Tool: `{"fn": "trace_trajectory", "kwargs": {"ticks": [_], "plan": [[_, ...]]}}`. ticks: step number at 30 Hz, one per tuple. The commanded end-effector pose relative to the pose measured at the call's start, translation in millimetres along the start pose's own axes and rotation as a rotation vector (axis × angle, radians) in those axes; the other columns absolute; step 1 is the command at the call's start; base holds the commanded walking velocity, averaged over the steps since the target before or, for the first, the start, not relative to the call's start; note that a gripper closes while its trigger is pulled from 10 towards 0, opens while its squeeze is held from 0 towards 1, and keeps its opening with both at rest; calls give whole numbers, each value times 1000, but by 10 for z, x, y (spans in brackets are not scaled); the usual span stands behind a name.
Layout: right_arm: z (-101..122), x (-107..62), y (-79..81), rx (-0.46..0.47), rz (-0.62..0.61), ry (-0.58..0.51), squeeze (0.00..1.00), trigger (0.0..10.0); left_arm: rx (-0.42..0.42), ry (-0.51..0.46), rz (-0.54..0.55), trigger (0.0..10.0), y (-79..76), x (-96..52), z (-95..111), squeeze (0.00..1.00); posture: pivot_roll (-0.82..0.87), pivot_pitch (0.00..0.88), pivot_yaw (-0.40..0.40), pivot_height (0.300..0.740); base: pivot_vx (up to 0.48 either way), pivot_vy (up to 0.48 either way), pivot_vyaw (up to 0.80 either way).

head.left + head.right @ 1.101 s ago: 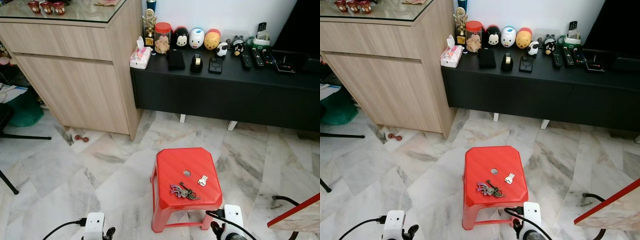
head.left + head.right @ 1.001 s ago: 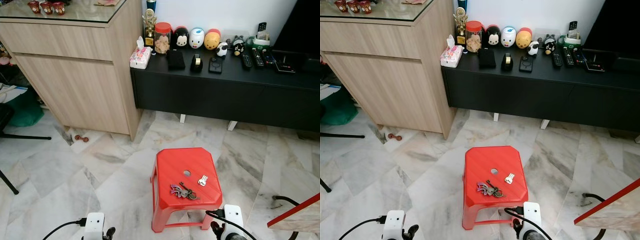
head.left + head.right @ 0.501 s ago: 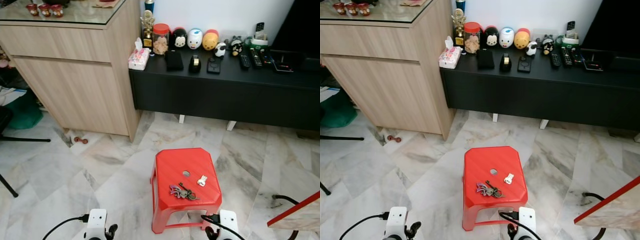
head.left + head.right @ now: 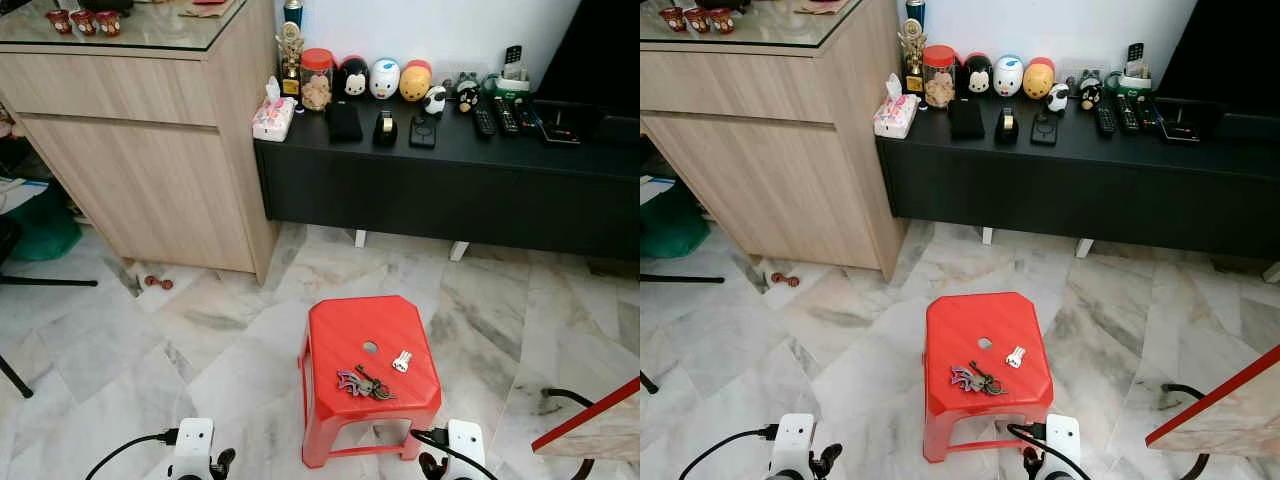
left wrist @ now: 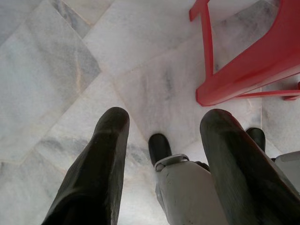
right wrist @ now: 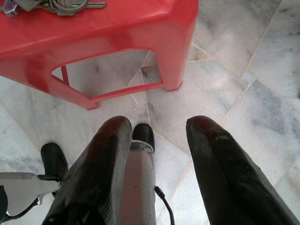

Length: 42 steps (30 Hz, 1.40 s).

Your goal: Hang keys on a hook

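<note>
While keys wait: keys [image 4: 366,383] lie on red stool [image 4: 345,330].
Pincers: left pincer [image 5: 164,154], right pincer [image 6: 157,154] both spread, empty.
Tip: lower right, pinch the ring.

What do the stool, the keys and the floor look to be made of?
Stool: moulded glossy red plastic, judging by its one-piece shape and sheen. Keys: dull metal on a ring, apparently with a purple tag. Floor: polished grey-veined stone tiles, likely marble, with visible joints.
</note>
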State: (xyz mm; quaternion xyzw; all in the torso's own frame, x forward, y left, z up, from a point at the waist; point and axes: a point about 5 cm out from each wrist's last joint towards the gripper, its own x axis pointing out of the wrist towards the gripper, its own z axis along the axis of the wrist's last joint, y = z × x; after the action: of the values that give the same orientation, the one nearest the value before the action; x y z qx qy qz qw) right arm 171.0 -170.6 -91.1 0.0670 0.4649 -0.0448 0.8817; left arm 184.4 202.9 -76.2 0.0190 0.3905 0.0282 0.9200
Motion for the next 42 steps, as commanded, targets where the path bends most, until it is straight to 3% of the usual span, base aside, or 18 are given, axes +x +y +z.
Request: {"fn": "trace_trajectory", "kwargs": {"ticks": [1,11,16,18,21,23,27,32,36,39,42], "plan": [[-30,-5,-2,13,-3,6,0,10000,-6,38,-4,10000,-29,-15,-78,0,-17,64,-24,740,0,0,0],[-5,-4,-4,24,-9,-15,0,10000,4,0,6,10000,-38,0,-11,0,-18,70,-21,740,0,0,0],[204,10,-73,56,-21,-109,0,10000,-20,-83,46,10000,34,29,162,0,-19,73,-21,740,0,0,0],[414,10,-178,51,-20,-186,0,10000,-49,-161,69,10000,104,50,337,0,-21,76,-21,740,0,0,0],[576,5,-205,63,-18,-257,0,10000,-59,-231,84,10000,155,59,487,0,-17,78,-22,740,0,0,0],[750,-3,-183,49,8,-331,0,10000,-56,-361,82,10000,189,49,726,0,-30,79,-23,740,0,0,0],[854,-19,-156,43,29,-396,0,10000,-69,-489,74,10000,203,8,914,0,-29,82,-26,740,0,0,0],[939,-53,-161,51,35,-476,0,10000,-79,-593,45,10000,170,-62,995,0,-38,88,-29,740,0,0,0],[1011,-97,-130,13,81,-558,0,10000,-72,-667,8,10000,70,-149,997,0,-43,90,-30,740,0,0,0],[1041,-121,-89,-75,119,-587,0,10000,-82,-703,-4,10000,24,-181,1045,0,-42,86,-34,740,0,0,0],[1091,-130,-86,-67,126,-605,0,10000,-88,-721,-7,10000,23,-184,1112,0,-43,78,-36,740,0,0,0]]}}
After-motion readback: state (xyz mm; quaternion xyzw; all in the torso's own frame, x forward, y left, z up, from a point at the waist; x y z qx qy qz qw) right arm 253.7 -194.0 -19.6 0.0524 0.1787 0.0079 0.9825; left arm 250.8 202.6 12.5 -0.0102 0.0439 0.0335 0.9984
